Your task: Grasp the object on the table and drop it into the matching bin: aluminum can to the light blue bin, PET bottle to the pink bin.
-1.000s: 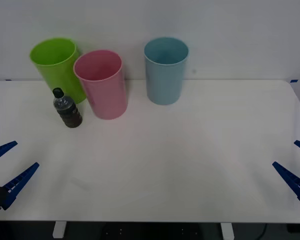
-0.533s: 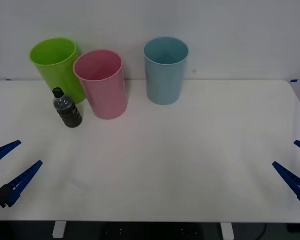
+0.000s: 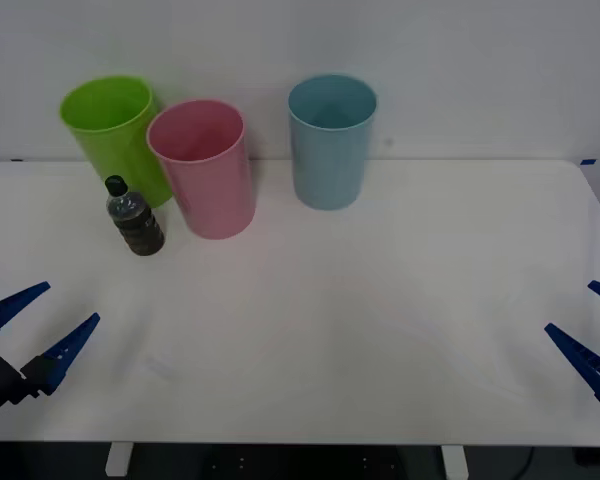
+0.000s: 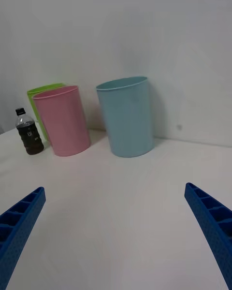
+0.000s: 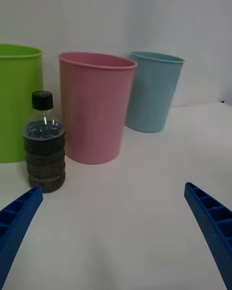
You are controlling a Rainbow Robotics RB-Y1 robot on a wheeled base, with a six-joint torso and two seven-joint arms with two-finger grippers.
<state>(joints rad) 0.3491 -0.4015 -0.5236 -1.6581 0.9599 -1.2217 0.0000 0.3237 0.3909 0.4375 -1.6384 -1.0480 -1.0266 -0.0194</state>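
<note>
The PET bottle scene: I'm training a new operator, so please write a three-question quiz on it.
1. True or false: the PET bottle lies on its side on the table.
2. Which bin stands nearest the bottle? A) pink bin B) light blue bin
3. Fill in: the bin behind the bottle, left of the pink one, is ____.

Key: 1. False, it stands upright. 2. A. 3. Lime green.

Both the left gripper and the right gripper are open, held well above the table's near corners.
</note>
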